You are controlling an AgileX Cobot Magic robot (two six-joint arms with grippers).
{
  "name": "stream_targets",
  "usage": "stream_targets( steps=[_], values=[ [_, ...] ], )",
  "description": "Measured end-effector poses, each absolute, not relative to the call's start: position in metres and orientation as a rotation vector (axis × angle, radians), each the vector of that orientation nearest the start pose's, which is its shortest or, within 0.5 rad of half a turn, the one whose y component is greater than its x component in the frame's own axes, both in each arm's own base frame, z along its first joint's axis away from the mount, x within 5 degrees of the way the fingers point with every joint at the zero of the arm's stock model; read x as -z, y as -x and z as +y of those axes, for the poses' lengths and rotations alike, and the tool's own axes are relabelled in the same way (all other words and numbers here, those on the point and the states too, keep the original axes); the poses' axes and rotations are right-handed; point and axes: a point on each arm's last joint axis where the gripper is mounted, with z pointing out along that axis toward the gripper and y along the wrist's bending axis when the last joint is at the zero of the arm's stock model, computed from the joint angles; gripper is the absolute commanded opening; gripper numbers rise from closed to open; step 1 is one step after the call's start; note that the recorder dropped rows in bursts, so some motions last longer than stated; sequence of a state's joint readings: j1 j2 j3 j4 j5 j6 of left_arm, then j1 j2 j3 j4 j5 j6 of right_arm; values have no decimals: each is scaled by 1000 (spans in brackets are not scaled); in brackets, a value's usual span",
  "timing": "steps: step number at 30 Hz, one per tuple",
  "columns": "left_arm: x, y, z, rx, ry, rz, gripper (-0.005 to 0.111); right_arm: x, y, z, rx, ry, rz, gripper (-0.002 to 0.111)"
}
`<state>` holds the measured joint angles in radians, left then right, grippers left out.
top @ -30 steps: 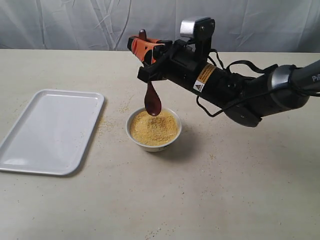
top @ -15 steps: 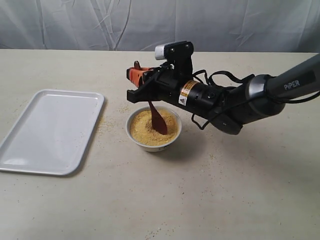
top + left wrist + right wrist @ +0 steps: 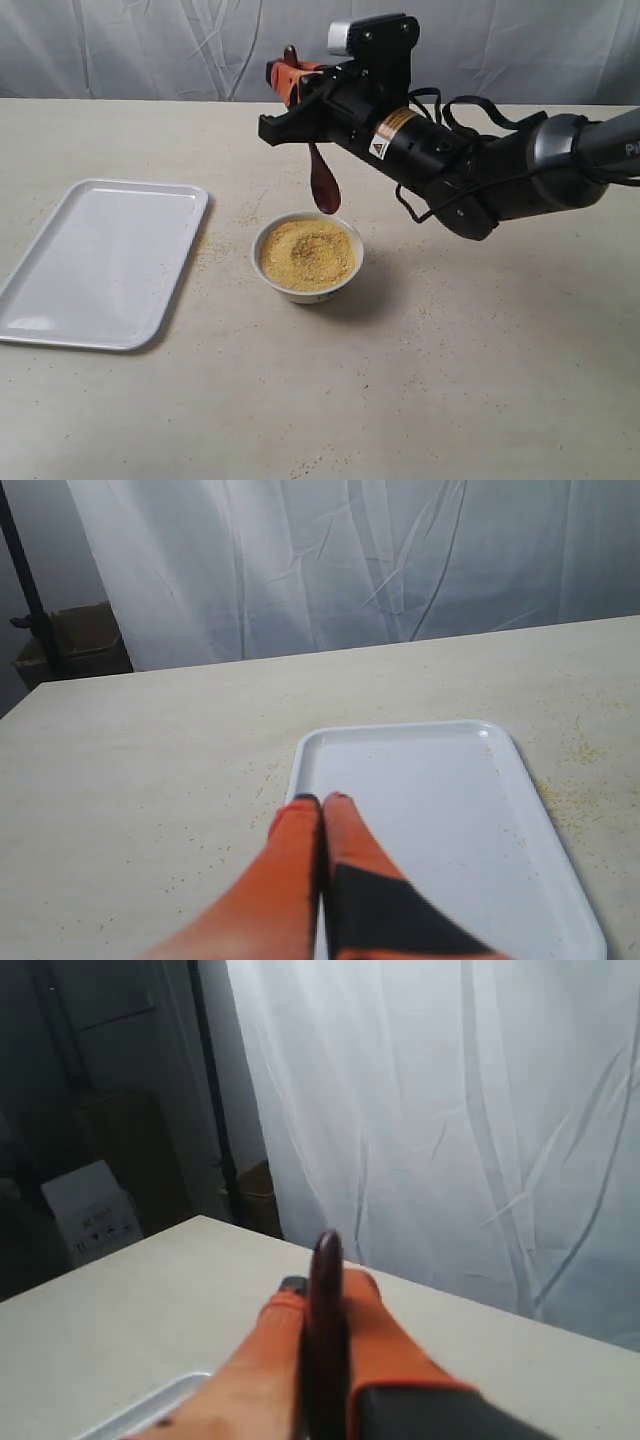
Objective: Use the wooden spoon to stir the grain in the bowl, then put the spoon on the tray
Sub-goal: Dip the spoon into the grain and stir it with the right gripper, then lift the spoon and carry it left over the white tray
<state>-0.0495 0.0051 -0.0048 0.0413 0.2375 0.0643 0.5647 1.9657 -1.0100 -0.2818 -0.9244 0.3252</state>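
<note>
The white bowl (image 3: 352,262) sits mid-table, filled with yellow grain (image 3: 307,253). The dark wooden spoon (image 3: 323,184) hangs above the bowl's far rim, clear of the grain, its handle end sticking up past the orange fingers. My right gripper (image 3: 291,74) is shut on the spoon's handle (image 3: 326,1330). The white tray (image 3: 105,260) lies to the left of the bowl. My left gripper (image 3: 322,802) is shut with nothing in it, held above the table short of the tray, pointing toward it; it is out of the exterior view.
Spilled grains (image 3: 225,245) are scattered on the table between tray and bowl and around the bowl. A white curtain (image 3: 150,45) hangs behind the table's far edge. The right arm (image 3: 470,170) stretches in from the right.
The spoon was dipped into the grain half a second ago; now my right gripper has lifted it up out of the bowl. The grain surface looks slightly disturbed.
</note>
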Motion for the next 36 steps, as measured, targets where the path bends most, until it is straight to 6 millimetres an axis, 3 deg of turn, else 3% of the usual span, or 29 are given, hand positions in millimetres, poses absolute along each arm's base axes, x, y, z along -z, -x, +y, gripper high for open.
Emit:
stream_targets(
  steps=[6, 10, 15, 20, 26, 29, 36],
  values=[
    [-193, -56, -2, -49, -125, 1717, 0, -154, -343, 238, -685, 531, 1592, 8],
    [-193, -56, -2, -49, -125, 1717, 0, -140, -340, 243, -706, 565, 1614, 8],
    [-193, -56, -2, -49, -125, 1717, 0, -143, -331, 254, -772, 581, 1587, 8],
    [-193, -56, -2, -49, -125, 1717, 0, -166, -326, 258, -821, 564, 1530, 8],
    [-193, -56, -2, -49, -125, 1717, 0, -179, -332, 251, -730, 502, 1492, 8],
    [-193, -56, -2, -49, -125, 1717, 0, -172, -335, 249, -685, 476, 1510, 8],
    [-193, -56, -2, -49, -125, 1717, 0, -131, -338, 249, -654, 479, 1619, 8]
  ],
)
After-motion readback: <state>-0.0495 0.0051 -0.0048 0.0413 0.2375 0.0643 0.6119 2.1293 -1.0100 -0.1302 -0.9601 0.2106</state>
